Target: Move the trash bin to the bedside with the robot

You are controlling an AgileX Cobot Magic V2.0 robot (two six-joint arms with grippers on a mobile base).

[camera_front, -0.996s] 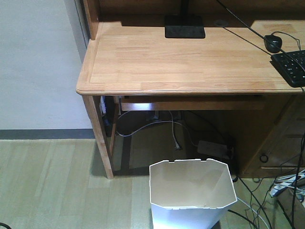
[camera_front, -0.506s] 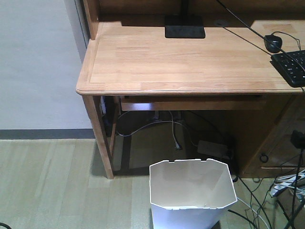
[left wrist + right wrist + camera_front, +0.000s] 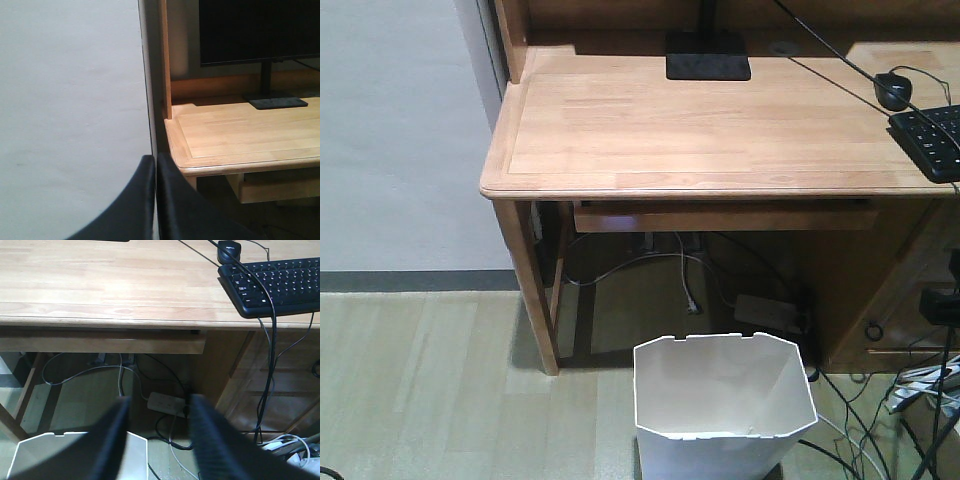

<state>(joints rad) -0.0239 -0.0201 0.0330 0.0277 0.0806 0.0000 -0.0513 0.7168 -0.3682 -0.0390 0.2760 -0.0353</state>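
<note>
The white trash bin (image 3: 720, 405) stands upright on the floor in front of the desk, its cream inside showing. In the right wrist view its rim (image 3: 35, 452) lies at the lower left. My right gripper (image 3: 160, 399) is open and empty, held over the bin's right edge and the floor cables without touching it. A black part of the robot's right arm (image 3: 942, 300) shows at the right edge of the front view. My left gripper (image 3: 155, 159) is shut on nothing and faces the wall beside the desk corner. The bedside is out of view.
A light wooden desk (image 3: 720, 120) stands right behind the bin and carries a monitor foot (image 3: 707, 55), a keyboard (image 3: 932, 135) and a mouse (image 3: 893, 88). A white power strip (image 3: 167, 403) and loose cables (image 3: 860, 440) lie under it. A grey wall (image 3: 400, 130) is at left.
A black part of the right arm has come into view at the right edge of the front view. The trash bin has not moved.
</note>
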